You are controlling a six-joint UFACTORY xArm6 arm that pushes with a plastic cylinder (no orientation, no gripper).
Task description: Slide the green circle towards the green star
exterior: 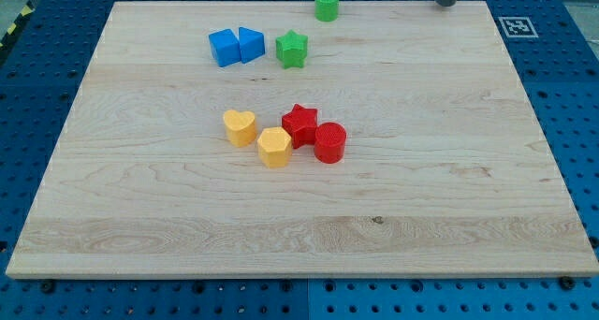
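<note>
The green circle (pixel 327 4) stands near the top edge of the wooden board (pixel 449 170), right of centre. The green star (pixel 292 49) lies below and slightly to the left of it, a short gap apart. My tip (pixel 447 2) shows as a dark rod end at the view's top right, well to the right of the green circle and touching no block.
Two blue blocks (pixel 225 48) (pixel 251 44) sit side by side left of the green star. Mid-board lie a yellow heart (pixel 241 127), a yellow hexagon-like block (pixel 274 147), a red star (pixel 300 124) and a red cylinder (pixel 329 142). A fiducial marker (pixel 517 26) is at the top right.
</note>
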